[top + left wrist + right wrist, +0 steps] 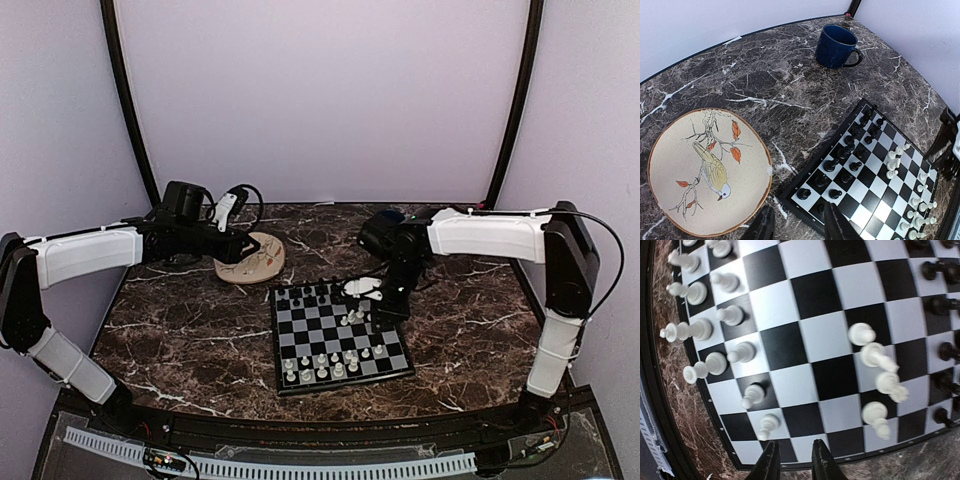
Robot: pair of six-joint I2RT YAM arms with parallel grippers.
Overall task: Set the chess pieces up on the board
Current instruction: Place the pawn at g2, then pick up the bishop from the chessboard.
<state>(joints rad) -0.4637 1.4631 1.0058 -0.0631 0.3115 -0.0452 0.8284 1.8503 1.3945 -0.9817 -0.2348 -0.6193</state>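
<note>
The board (338,335) lies in the middle of the table, also in the left wrist view (810,207) and the right wrist view (790,337). Black chess pieces (847,150) stand along its far rows. White chess pieces (700,330) fill the near rows, and a few more white ones (875,375) cluster mid-board. My right gripper (795,462) hovers over the board's right edge (390,303), its fingers slightly apart with nothing between them. My left gripper (800,227) is open and empty, between the plate and the board's corner (238,248).
A round beige plate (670,165) with a bird drawing lies left of the board (265,262). A dark blue cup (835,46) stands at the back of the marble table. Purple walls close in the back and sides.
</note>
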